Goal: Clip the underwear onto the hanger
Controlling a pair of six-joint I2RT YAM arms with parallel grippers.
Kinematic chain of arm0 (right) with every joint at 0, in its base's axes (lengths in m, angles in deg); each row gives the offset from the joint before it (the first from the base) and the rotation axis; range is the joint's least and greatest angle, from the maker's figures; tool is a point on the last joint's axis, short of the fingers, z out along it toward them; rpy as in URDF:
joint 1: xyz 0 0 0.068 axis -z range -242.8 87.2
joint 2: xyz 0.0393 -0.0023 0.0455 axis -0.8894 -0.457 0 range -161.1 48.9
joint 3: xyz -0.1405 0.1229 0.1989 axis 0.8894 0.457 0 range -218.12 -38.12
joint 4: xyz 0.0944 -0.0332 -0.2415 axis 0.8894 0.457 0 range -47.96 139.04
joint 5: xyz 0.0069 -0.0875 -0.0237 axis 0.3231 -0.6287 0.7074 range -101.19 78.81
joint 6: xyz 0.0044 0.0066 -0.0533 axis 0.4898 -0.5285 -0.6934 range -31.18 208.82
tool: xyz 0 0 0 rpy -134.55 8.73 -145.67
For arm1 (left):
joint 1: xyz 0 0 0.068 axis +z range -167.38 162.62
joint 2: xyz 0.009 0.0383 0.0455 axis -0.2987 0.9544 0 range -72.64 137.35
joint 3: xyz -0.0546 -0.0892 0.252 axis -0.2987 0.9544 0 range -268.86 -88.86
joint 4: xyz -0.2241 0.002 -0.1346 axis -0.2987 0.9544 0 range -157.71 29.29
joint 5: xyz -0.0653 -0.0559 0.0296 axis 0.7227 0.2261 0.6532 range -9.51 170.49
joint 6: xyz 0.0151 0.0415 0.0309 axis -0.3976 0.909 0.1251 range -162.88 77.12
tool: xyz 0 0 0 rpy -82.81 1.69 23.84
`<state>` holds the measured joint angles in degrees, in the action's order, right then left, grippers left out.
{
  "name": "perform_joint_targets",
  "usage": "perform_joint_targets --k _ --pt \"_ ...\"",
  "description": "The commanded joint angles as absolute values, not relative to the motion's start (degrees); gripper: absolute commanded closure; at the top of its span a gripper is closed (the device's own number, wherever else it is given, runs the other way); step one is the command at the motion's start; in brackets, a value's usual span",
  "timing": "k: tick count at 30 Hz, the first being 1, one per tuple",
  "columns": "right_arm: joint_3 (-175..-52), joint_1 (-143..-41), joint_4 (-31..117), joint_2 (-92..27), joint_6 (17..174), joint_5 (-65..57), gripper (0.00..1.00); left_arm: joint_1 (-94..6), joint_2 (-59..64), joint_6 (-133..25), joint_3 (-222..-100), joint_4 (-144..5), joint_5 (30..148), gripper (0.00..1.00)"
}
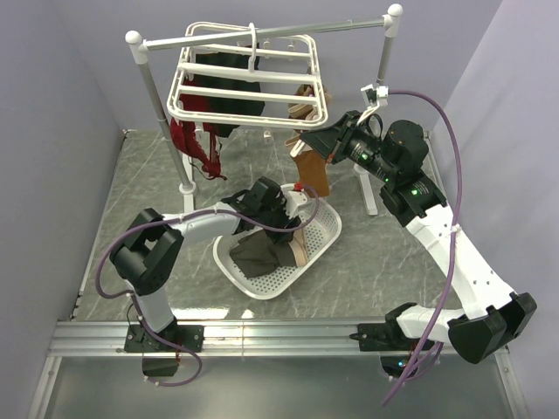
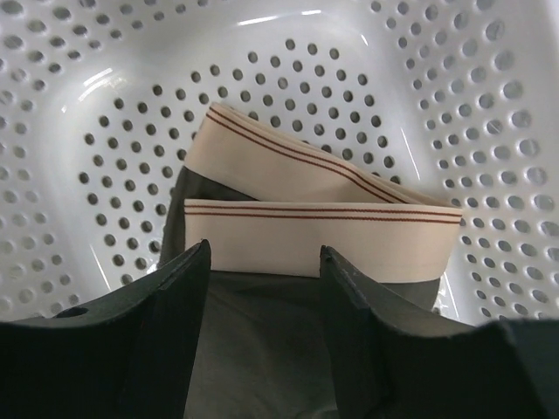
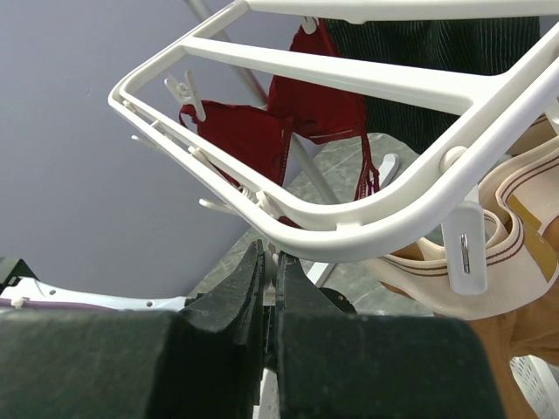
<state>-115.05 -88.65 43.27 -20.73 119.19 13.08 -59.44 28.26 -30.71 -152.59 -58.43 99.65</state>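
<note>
- left fingers spread apart, empty, just over the underwear lying folded in the white basket
- right fingers clenched together right under the hanger rim
- red garment dangles off its clips

Reaching low, the left fingers stand parted — raised, the right fingers meet.

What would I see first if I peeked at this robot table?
Probably the white hanger dangling from the rail at the back, with a bright red lacy garment hanging under it. Then the white basket in the middle of the table, where the left gripper hangs open over the underwear with its pale striped waistband.
</note>
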Motion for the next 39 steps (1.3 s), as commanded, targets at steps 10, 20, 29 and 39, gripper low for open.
perform_joint_targets --k 10,20,29,39 --pt "-116.4 -88.2 43.5 -20.6 118.8 13.9 1.00 -58.6 31.9 -33.0 -154.9 -59.3 100.9 0.41" --pt "-116.0 -88.2 42.9 -20.7 119.1 14.5 1.00 -58.5 29.3 -27.2 -158.8 -58.8 106.2 0.39" --pt "-116.4 -88.2 43.2 -21.2 119.0 14.6 1.00 -58.9 37.7 -27.2 -162.3 -61.4 99.7 0.37" --pt "-116.6 -88.0 43.3 -21.2 119.0 14.5 1.00 -61.4 39.8 -21.3 -159.7 -59.9 98.2 0.36"
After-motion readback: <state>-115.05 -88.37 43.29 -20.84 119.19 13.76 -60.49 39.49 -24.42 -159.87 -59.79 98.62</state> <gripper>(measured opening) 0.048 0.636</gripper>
